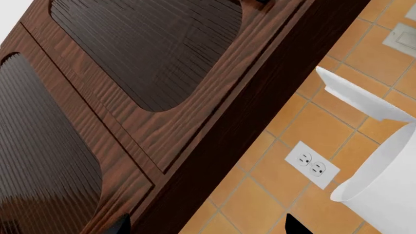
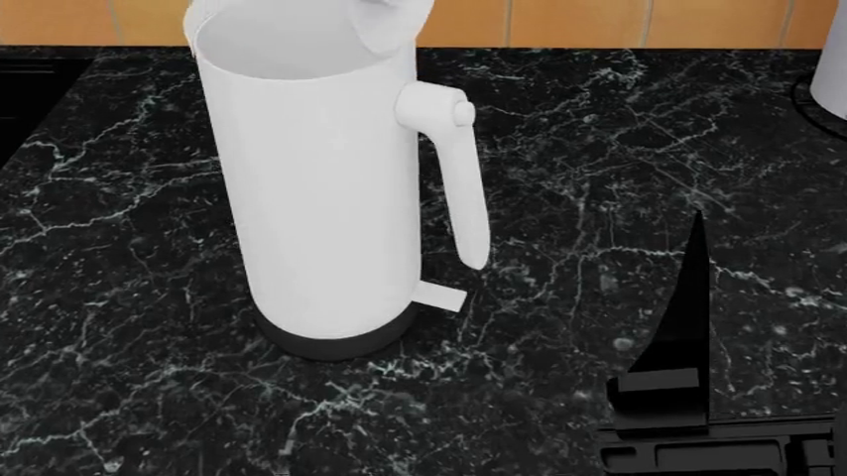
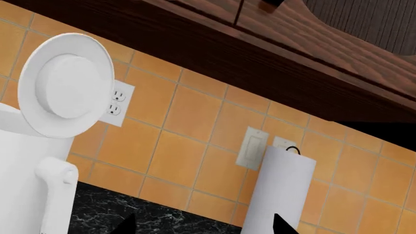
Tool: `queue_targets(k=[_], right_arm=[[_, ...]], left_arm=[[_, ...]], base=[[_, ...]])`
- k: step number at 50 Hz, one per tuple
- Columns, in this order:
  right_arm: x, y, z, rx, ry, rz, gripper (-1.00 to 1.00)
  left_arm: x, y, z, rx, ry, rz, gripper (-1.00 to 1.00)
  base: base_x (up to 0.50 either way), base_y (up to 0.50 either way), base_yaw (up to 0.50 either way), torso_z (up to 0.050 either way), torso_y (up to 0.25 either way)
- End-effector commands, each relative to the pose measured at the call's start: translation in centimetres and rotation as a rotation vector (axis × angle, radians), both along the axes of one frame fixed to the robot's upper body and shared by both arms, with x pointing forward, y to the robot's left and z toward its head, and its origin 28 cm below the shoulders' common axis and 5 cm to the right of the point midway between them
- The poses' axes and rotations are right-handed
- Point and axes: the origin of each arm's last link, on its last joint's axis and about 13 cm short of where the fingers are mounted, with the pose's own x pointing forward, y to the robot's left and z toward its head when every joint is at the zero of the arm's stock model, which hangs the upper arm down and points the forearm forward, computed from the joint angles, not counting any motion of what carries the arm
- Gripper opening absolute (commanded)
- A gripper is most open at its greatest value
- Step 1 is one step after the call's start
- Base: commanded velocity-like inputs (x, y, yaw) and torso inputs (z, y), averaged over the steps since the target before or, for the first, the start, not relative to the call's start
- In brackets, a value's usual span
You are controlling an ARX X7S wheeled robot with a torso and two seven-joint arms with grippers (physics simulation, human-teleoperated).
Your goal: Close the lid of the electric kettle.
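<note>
The electric kettle [image 2: 317, 198] stands on the black marble counter, handle [image 2: 457, 178] to the right, dark base below. Its lid [image 3: 65, 85] stands open and upright above the mouth; its edge also shows in the head view [image 2: 391, 20] and in the left wrist view [image 1: 364, 95]. My right gripper [image 3: 204, 226] is open and empty, right of the kettle and apart from it. One dark finger [image 2: 684, 317] shows in the head view. My left gripper [image 1: 208, 226] is open and empty, raised, facing the cabinet and wall beside the kettle body [image 1: 383, 185]. It is out of the head view.
A handleless white cylinder [image 3: 283, 190] stands at the back right against the orange tiled wall, also at the head view's edge [image 2: 834, 59]. Dark wood cabinets [image 1: 130, 97] hang above. A wall outlet [image 1: 312, 165] and a switch plate [image 3: 250, 147] are on the tiles.
</note>
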Motion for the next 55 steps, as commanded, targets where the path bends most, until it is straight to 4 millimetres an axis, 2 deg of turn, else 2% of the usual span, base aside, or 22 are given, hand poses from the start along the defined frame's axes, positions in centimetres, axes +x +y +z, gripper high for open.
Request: queue_targets(k=[1,17,26,30,33,39,47,55], right_arm=[[0.0,0.0,0.1,-0.003,-0.002,0.003,1.00],[-0.1,0.0,-0.2,0.003,0.005,0.003,1.00],[-0.1,0.0,-0.1,0.025,0.022,-0.005,1.00],[0.1,-0.1,0.4,0.105,0.062,-0.011,1.00],[0.5,-0.2,0.8,0.100,0.071,-0.049,1.00],[2.1,0.1,1.9,0.046,0.149,-0.076,1.00],[5.0,1.1,5.0,-0.006,0.151,0.041,1.00],[7.9,1.5,6.4,-0.003,0.139,0.087,1.00]], left_arm=[[0.0,-0.1,0.1,0.001,-0.003,0.000,1.00],[0.0,0.0,0.1,0.001,-0.003,0.003,1.00],[-0.1,0.2,0.2,-0.001,-0.007,0.010,1.00],[-0.1,0.2,0.2,-0.003,-0.011,0.010,1.00],[-0.1,0.2,0.2,-0.006,-0.013,0.011,1.00],[0.0,0.1,0.1,-0.013,-0.015,0.010,1.00],[0.1,-0.2,-0.2,-0.027,-0.017,0.004,1.00],[0.2,-0.2,-0.3,-0.033,-0.023,0.011,1.00]], base=[[0.50,0.00,0.00,0.000,0.000],[0.50,0.00,0.00,0.000,0.001],[0.00,0.00,0.00,0.000,0.001],[0.00,0.00,0.00,0.000,0.000],[0.00,0.00,0.00,0.000,0.000],[0.00,0.00,0.00,0.000,0.000],[0.00,0.00,0.00,0.000,0.000],[0.00,0.00,0.00,0.000,0.000]])
